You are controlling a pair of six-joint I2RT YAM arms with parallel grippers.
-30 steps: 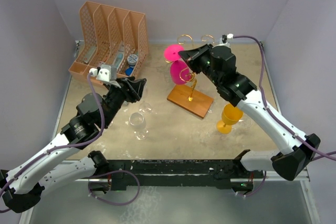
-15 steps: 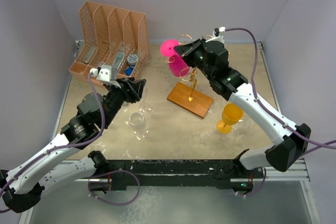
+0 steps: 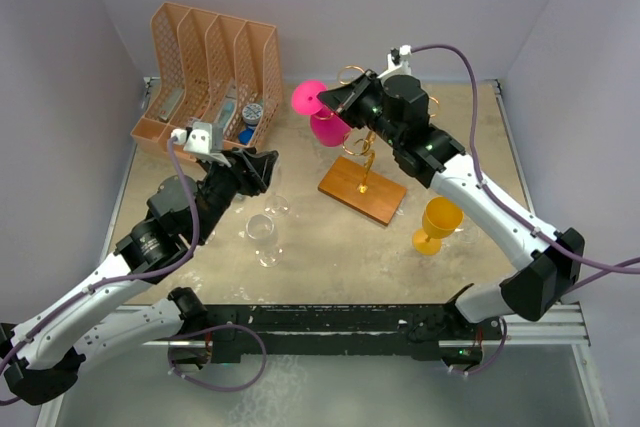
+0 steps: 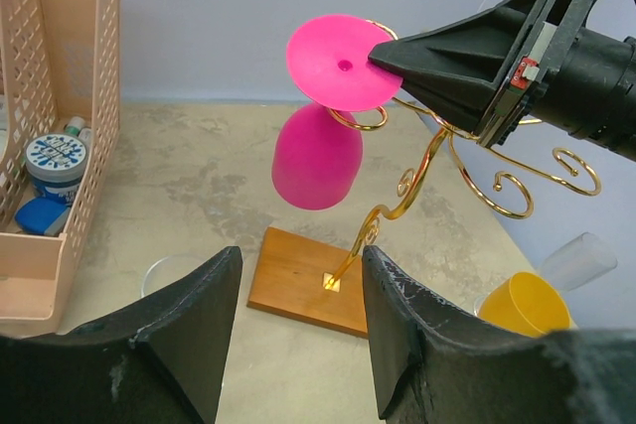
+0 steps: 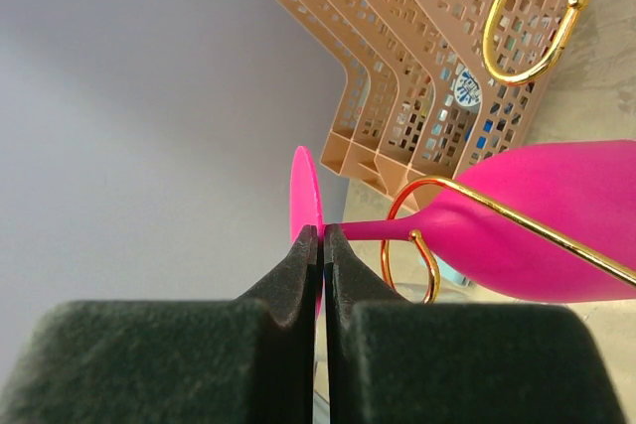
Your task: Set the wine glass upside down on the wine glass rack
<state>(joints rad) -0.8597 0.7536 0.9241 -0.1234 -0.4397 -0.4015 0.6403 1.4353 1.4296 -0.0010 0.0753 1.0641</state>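
Black and spread apart, the left gripper point(image 3: 258, 169) hung over the left half of the table point(image 3: 330, 267) and held nothing. Just beside it stood a clear glass point(image 3: 264, 232), and a yellow glass point(image 3: 438, 222) stood nearer to the right edge. Between them, toward the middle, was the wine glass rack point(image 3: 362, 192), with its brown wooden base and gold wire arms that end in curls.

The pink wine glass point(image 3: 328, 129) was opaque, bright magenta plastic with a flat round foot. It hung upside down and a little tilted at the left side of the rack, the bowl mouth downward and off the table, the foot on top. Its stem passed through one gold curl. The right gripper point(image 5: 322, 235) had its fingers pressed together on the edge of the foot. Behind, at the far left corner, stood an orange file organizer point(image 3: 215, 57).

Compared with one second before, the glass and the right gripper had moved toward the left edge, away from the central post of the rack. The left gripper and the other glasses had not moved.
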